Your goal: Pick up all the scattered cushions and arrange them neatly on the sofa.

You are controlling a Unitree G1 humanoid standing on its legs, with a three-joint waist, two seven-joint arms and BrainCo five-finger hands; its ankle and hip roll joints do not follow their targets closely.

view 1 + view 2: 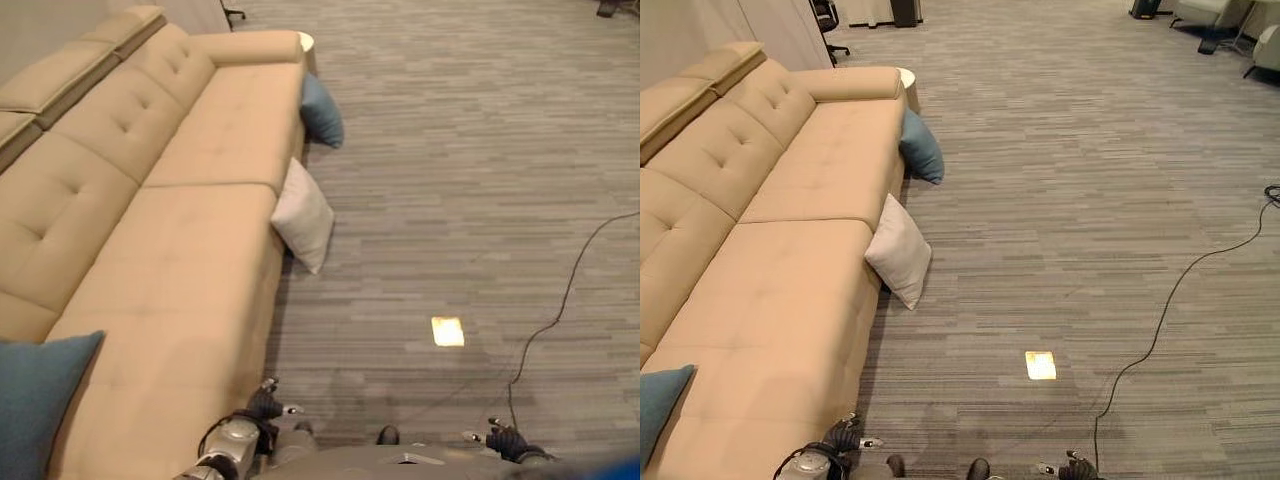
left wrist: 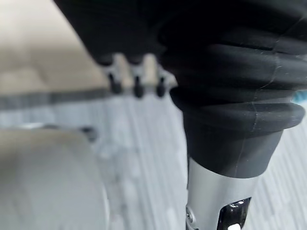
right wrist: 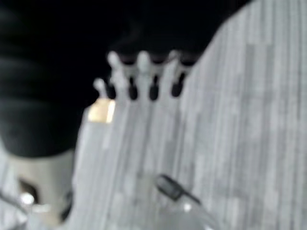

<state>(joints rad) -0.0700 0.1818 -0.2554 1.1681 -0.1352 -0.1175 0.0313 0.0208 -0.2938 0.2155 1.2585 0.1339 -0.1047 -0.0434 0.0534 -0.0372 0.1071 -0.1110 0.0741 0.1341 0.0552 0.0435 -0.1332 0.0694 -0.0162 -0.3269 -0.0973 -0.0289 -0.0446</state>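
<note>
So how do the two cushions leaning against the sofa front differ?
The white cushion is pale, while the blue cushion is a dark teal. The white cushion sits nearer the robot, by the seam between the two seat sections; the blue cushion is farther off, near the armrest end. The white cushion looks larger in view. Both stand on the carpet, propped against the sofa front, and neither is on the seat yet.

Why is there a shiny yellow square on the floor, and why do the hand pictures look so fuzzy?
In the left eye view, the bright patch on the carpet looks like a small brass-coloured plate, likely a floor outlet cover. In the left wrist view the left hand sits very close, so it blurs. In the right wrist view the right hand and the carpet are soft too.
</note>
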